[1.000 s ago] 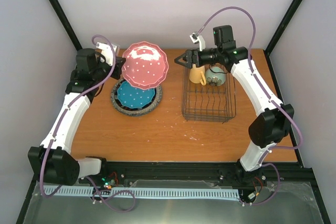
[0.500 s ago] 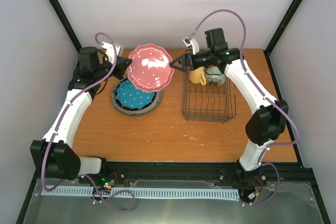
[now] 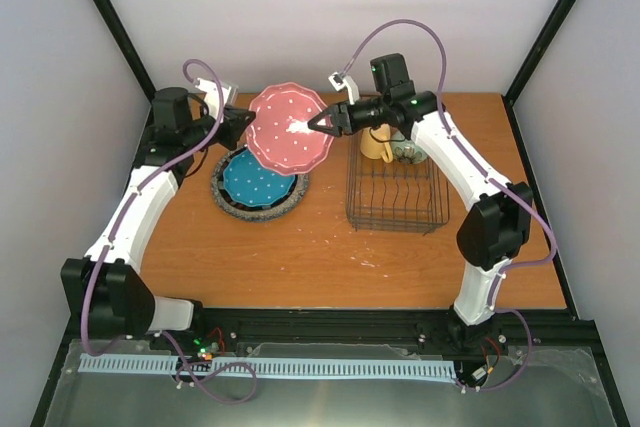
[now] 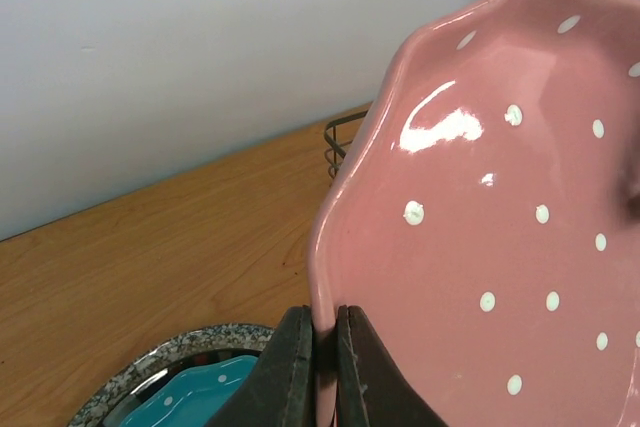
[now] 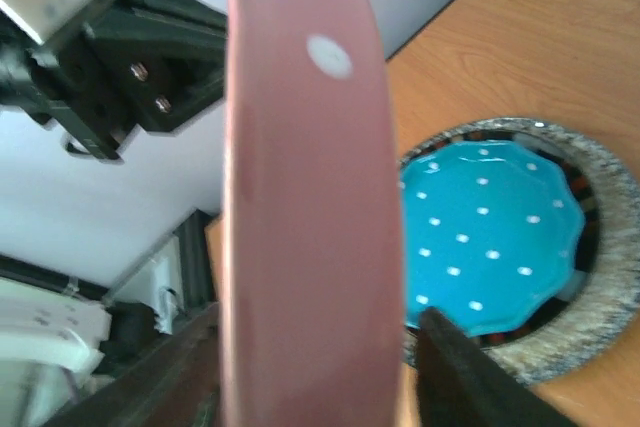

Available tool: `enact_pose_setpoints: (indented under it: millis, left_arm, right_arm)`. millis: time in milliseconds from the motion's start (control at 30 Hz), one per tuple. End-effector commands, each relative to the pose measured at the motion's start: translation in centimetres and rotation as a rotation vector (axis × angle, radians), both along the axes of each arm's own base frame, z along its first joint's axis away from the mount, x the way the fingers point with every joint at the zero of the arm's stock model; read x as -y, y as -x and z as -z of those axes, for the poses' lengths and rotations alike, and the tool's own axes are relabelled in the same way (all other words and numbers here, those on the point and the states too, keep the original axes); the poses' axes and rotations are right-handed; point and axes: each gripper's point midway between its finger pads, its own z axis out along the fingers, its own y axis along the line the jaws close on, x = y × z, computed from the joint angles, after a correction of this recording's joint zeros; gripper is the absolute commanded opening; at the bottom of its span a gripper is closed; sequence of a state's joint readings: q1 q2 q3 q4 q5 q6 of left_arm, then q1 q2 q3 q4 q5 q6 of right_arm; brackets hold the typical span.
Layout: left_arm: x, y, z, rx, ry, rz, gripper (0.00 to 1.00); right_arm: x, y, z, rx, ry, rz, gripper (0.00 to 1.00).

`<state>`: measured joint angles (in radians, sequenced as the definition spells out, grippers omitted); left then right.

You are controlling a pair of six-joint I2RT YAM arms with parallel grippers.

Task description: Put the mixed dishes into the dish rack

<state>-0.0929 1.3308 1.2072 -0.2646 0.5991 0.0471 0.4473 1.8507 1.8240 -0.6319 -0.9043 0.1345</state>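
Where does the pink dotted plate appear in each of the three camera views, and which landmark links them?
Top external: the pink dotted plate is at upper centre, tilted, raised off the table.
Left wrist: the plate fills the right half, its rim pinched by the left gripper at the bottom.
Right wrist: the plate is edge-on, a vertical band left of centre.
Shared landmark: the teal dotted plate.

We are looking at a bright, evenly lit desk [image 3: 300, 247]. Light is coming from overhead, and only faint, soft shadows are falling under the rack [image 3: 397, 192] and around the teal plate [image 3: 258, 182] near the far left corner. White glare is flashing off the pink plate [image 3: 290, 132] in the top and left wrist views. In the right wrist view its rim is blurring against the lens, while the teal plate is showing sharper.
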Motion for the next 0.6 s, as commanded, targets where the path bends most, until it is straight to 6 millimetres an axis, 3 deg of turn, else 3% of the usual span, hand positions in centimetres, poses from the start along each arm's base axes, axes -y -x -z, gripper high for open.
enact_pose_setpoints:
  millis: [0, 33, 67, 233, 300, 367, 433, 500, 567]
  left_arm:
    - [1.3, -0.1, -7.0, 0.189, 0.089, 0.066, 0.01]
    - [1.3, -0.1, -6.9, 0.187, 0.088, 0.068, 0.01]
    - [1.3, -0.2, -6.8, 0.188, 0.086, 0.067, 0.01]
    - [1.1, -0.5, -6.2, 0.178, 0.067, 0.048, 0.02]
    - [0.9, -0.7, -6.1, 0.176, 0.061, 0.035, 0.1]
    - [0.6, -0.9, -6.1, 0.177, 0.055, 0.008, 0.25]
    - [0.1, -1.2, -6.0, 0.177, 0.046, -0.024, 0.55]
    - [-0.5, -1.4, -6.1, 0.186, 0.033, -0.064, 0.96]
    - [-1.4, -1.6, -6.3, 0.2, 0.015, -0.124, 1.0]
  right_arm:
    - [-1.9, 1.5, -2.2, 0.011, -0.092, -0.109, 0.28]
    - [-2.1, 1.8, -2.3, 0.013, -0.098, -0.119, 0.07]
    - [-2.1, 1.9, -2.6, 0.021, -0.102, -0.122, 0.03]
    - [-1.8, 1.9, -3.9, 0.061, -0.1, -0.087, 0.03]
    - [-1.6, 1.6, -4.4, 0.073, -0.092, -0.053, 0.03]
    - [-1.3, 1.0, -4.6, 0.081, -0.079, -0.009, 0.03]
    - [-0.9, 0.3, -4.5, 0.085, -0.057, 0.044, 0.03]
    - [-0.4, -0.4, -4.4, 0.084, -0.034, 0.098, 0.03]
    - [0.3, -1.3, -4.2, 0.094, 0.004, 0.171, 0.03]
